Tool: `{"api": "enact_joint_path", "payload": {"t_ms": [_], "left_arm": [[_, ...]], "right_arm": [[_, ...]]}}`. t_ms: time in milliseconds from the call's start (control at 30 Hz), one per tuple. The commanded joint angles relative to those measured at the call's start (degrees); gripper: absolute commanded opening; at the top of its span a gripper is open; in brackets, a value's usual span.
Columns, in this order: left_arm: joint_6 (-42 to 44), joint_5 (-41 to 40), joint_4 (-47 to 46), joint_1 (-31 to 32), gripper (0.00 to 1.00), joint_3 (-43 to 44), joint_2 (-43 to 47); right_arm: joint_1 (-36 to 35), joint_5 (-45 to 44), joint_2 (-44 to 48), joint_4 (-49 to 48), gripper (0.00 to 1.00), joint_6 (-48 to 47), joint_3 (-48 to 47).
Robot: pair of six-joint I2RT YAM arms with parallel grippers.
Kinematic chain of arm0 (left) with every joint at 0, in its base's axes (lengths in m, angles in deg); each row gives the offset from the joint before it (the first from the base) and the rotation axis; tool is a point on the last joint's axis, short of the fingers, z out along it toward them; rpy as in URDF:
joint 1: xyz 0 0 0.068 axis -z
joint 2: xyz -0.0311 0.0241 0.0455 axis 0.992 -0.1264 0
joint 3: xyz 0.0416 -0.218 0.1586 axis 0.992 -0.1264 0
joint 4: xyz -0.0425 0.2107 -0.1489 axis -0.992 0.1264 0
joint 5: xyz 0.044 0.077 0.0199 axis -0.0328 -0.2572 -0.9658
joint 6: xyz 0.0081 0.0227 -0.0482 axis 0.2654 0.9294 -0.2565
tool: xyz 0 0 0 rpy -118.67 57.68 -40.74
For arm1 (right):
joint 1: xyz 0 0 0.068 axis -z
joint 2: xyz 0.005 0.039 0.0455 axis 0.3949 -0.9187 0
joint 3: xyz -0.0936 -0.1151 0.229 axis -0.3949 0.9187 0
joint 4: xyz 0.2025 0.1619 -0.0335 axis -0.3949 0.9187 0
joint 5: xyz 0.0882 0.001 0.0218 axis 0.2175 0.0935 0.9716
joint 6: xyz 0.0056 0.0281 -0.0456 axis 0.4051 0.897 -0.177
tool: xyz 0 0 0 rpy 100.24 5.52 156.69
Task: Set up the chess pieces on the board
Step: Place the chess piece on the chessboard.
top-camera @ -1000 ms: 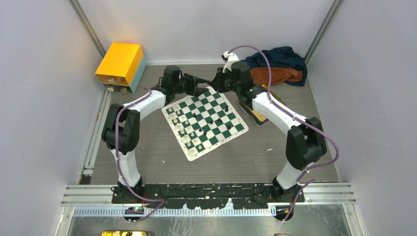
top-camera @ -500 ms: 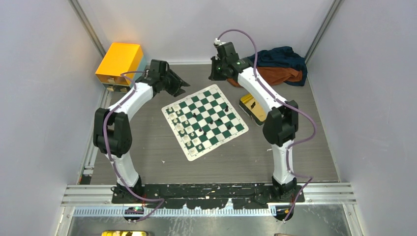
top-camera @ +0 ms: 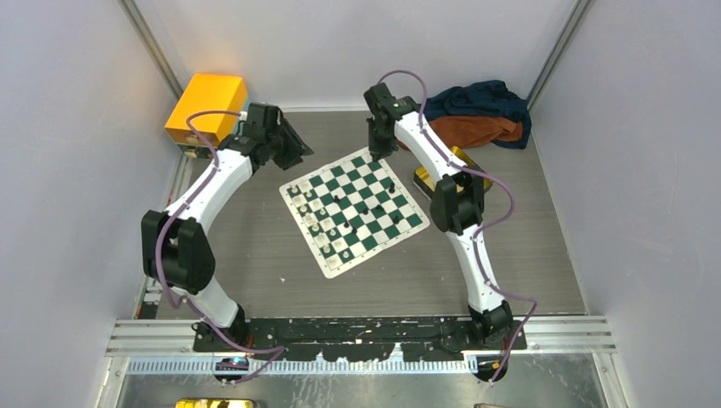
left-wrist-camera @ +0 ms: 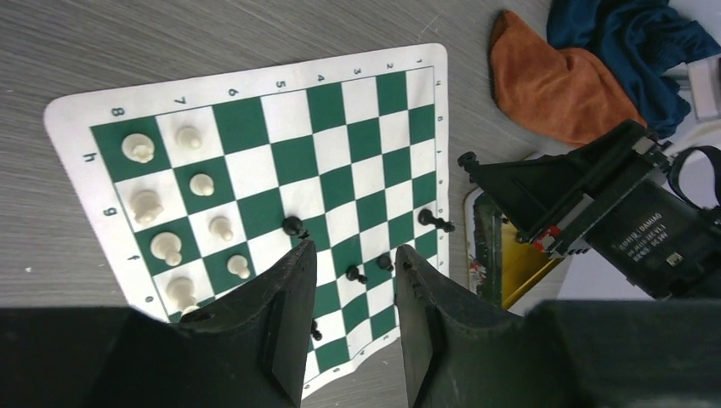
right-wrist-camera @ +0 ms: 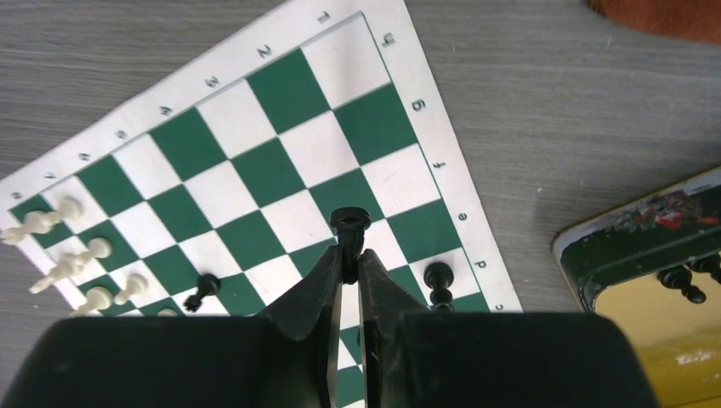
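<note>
The green and white board [top-camera: 353, 208] lies tilted mid-table. Cream pieces [left-wrist-camera: 157, 204] stand in rows on its left side, and a few black pieces [left-wrist-camera: 293, 225] are scattered on its right half. My right gripper [right-wrist-camera: 349, 255] is shut on a black chess piece [right-wrist-camera: 349, 223] and holds it above the board's far right part; in the top view it [top-camera: 378, 151] hangs over the board's far corner. My left gripper [left-wrist-camera: 353, 255] is open and empty, high above the board; in the top view it [top-camera: 293, 149] is off the board's far left corner.
A shallow gold tin [top-camera: 442, 183] lies to the right of the board, with black pieces [right-wrist-camera: 684, 285] inside it. Orange and blue cloths [top-camera: 476, 115] lie at the back right. A yellow box [top-camera: 208, 106] stands at the back left.
The two grippers were close together at the board's far corner and have drawn apart. The left one pulled back to the left. The right arm folded up and now hangs over the corner.
</note>
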Motion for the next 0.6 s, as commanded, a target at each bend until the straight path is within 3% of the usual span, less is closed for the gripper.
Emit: {"api": "enact_joint_path", "payload": {"t_ms": [0,567], "left_arm": [[3.7,-2.7,0.8,0.1,0.4,-1.4,4.0],[5.2,-3.0,1.0,0.8,0.4,-3.5,7.6]], "right_arm": [[0.2,-1.5,-0.8,4.0,0.01,1.5,-3.6],[1.5,-0.9,-8.4,5.2,0.01,1.8,-9.7]]}}
